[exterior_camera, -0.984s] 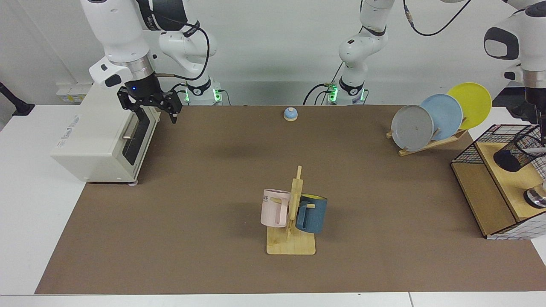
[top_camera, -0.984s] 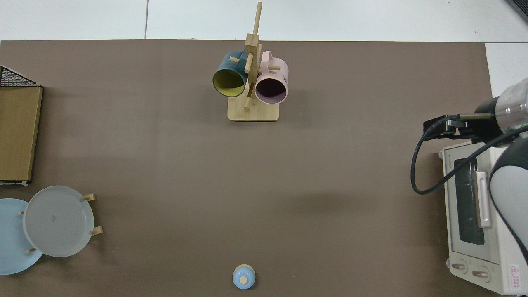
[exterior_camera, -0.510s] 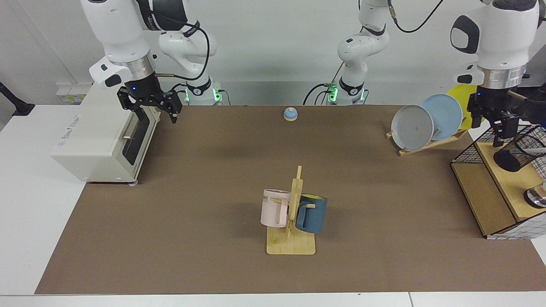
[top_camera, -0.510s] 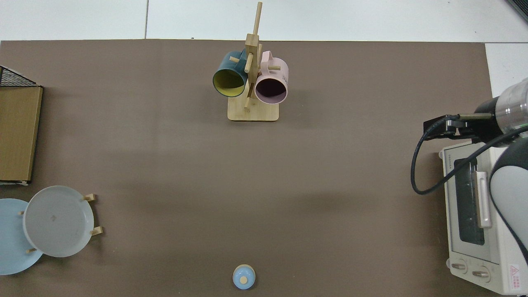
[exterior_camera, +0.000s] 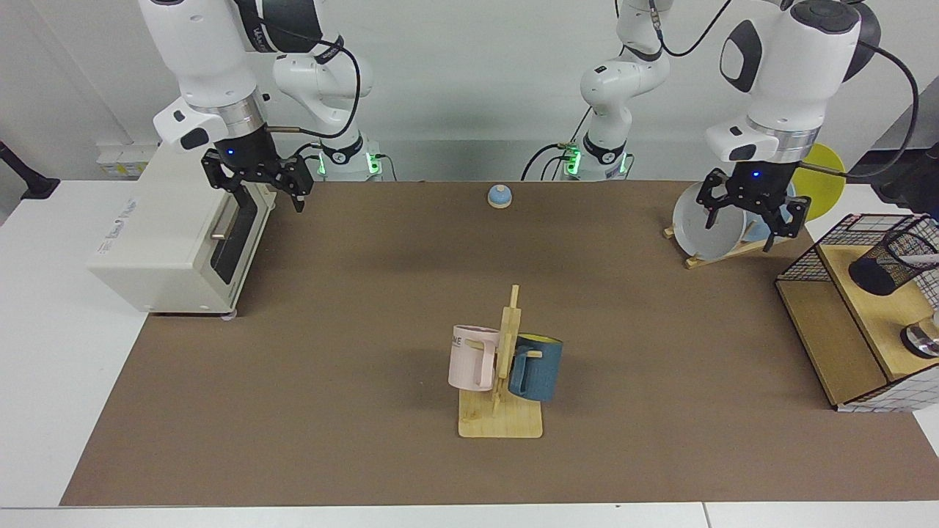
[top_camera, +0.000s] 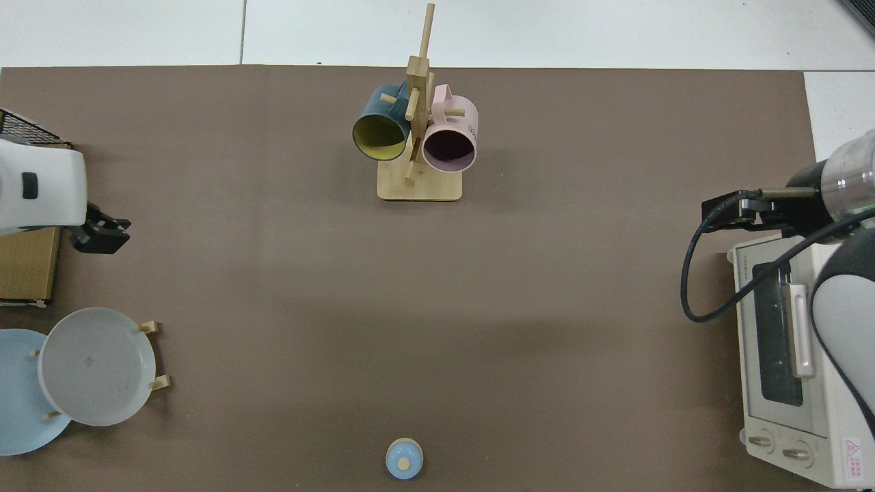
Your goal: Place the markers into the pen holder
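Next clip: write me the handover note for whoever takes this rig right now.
Left gripper: open, empty, in the air in front of the plate rack.
Right gripper: open, empty, waiting by the toaster oven.
Pen holder: on the wooden shelf in the wire frame, a marker poking from its rim.
Done: that marker looks placed.
Left: no loose markers visible; confirm and finish.

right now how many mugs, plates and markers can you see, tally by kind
mugs: 2, pale pink mug and dark blue mug
plates: 3, round grey plate, light blue plate, yellow plate
markers: 1, slim white marker in the black wire-mesh pen holder
total: 6
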`<control>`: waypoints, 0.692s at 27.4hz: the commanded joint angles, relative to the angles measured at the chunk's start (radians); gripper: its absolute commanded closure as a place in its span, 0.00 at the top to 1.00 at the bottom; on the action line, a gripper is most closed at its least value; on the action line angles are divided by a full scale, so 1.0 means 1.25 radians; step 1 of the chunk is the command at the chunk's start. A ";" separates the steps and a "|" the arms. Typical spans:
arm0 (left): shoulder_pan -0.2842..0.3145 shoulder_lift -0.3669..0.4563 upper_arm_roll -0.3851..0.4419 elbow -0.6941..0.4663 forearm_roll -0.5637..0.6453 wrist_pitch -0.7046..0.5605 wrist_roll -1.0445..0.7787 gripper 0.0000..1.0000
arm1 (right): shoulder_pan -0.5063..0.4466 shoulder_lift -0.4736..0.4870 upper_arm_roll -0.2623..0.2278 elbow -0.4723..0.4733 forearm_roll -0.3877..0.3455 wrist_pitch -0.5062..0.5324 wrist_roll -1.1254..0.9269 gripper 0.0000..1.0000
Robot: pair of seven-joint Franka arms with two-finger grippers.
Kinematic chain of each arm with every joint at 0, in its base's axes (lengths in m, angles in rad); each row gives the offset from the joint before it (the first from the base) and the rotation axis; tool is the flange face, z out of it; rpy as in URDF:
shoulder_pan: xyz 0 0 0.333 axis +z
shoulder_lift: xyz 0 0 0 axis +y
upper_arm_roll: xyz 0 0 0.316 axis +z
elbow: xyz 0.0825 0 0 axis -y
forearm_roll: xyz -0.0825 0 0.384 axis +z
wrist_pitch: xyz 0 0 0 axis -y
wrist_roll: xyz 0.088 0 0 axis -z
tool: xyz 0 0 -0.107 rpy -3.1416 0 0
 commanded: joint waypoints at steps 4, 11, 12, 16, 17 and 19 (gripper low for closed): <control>-0.001 -0.015 -0.011 0.010 -0.075 -0.057 -0.286 1.00 | -0.019 -0.020 0.011 -0.026 0.018 0.021 0.007 1.00; 0.013 -0.015 -0.002 0.024 -0.089 -0.082 -0.349 1.00 | -0.019 -0.020 0.011 -0.026 0.018 0.021 0.007 1.00; 0.012 -0.016 0.000 0.026 -0.089 -0.088 -0.349 1.00 | -0.019 -0.020 0.011 -0.026 0.018 0.021 0.007 1.00; 0.002 -0.013 0.007 0.047 -0.087 -0.124 -0.363 1.00 | -0.019 -0.020 0.011 -0.027 0.018 0.021 0.007 1.00; -0.002 -0.011 0.012 0.051 -0.087 -0.130 -0.367 1.00 | -0.019 -0.020 0.011 -0.026 0.018 0.021 0.007 1.00; -0.030 -0.009 0.032 0.051 -0.089 -0.142 -0.377 1.00 | -0.019 -0.020 0.011 -0.026 0.018 0.021 0.007 1.00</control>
